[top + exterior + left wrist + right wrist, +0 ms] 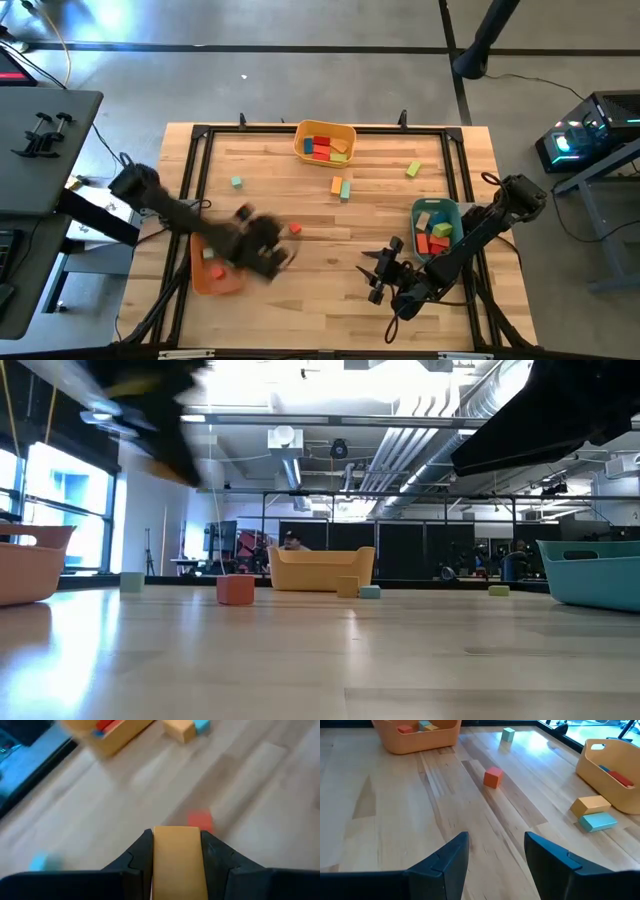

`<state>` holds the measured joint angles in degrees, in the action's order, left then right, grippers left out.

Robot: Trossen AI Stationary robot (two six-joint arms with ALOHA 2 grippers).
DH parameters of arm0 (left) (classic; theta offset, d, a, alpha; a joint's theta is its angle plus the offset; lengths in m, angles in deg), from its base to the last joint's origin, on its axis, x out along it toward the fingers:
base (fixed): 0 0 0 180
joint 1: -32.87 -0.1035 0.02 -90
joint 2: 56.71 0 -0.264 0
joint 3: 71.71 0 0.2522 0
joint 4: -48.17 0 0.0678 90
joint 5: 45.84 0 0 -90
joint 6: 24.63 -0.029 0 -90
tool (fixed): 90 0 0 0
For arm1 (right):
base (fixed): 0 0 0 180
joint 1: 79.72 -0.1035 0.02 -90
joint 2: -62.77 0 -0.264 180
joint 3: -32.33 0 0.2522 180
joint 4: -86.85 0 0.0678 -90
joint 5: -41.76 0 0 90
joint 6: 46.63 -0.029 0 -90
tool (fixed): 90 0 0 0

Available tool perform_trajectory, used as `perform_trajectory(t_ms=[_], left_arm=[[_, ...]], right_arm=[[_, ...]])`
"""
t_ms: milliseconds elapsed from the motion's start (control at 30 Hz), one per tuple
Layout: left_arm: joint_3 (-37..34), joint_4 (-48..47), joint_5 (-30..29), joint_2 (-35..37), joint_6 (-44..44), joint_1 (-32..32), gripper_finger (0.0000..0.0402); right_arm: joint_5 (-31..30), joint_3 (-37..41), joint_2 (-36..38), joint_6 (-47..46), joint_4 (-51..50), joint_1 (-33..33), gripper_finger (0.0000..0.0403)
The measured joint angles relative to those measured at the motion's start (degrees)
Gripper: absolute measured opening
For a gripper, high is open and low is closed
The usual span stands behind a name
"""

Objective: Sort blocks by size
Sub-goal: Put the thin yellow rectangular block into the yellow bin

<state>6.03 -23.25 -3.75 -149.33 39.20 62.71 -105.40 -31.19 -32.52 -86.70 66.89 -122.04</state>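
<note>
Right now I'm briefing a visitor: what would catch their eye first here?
Three plastic bins ring the table: yellow bin at the far edge, teal bin on the right, orange bin front left. The left gripper, near the orange bin, clamps a tan block. The right gripper hangs open, empty, beside the teal bin.

The left end effector (pixel 262 250) is motion-blurred overhead, and the tan block (pixel 176 862) it grips is cut off at the wrist picture's edge.

Smooth pale wood table (pixel 395 820); matt plastic bins (pixel 325 135)
</note>
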Motion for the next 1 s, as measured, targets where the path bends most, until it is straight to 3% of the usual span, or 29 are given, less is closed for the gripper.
perform_trajectory(t_ms=[67, 167, 267, 467, 567, 767, 1000], left_arm=[[-0.7, 10.8, 4.7, 0.9, -17.6, -9.5, 0.0096], [-1.0, 30.0, 18.1, 1.0, -41.1, -23.6, 0.0096], [-1.0, 45.0, 28.9, -0.1, -52.7, -35.5, 0.0096], [-1.0, 55.5, 43.2, -4.4, -55.5, -52.5, 0.0096], [-1.1, 56.3, 46.1, -7.7, -55.6, -57.4, 0.0096], [-1.1, 61.4, 46.2, -13.6, -59.4, -60.6, 0.0125], [-1.0, 69.5, 46.4, -19.2, -62.0, -59.3, 0.014]], right_arm=[[0.3, 0.0, 0.0, 0.0, -0.1, 0.1, 0.0188], [1.9, 0.0, 0.0, 1.2, -1.3, 0.7, 0.0188], [3.2, 0.0, 0.0, 3.3, -4.7, 2.0, 0.0188], [3.6, 0.0, 0.0, 4.1, -11.7, 6.5, 0.0188], [4.9, 0.0, 0.0, 5.7, -14.0, 10.1, 0.0188], [5.0, 0.0, 0.0, 17.1, -13.7, 20.6, 0.0188], [4.7, 0.0, 0.0, 32.5, -10.9, 31.8, 0.0188]])
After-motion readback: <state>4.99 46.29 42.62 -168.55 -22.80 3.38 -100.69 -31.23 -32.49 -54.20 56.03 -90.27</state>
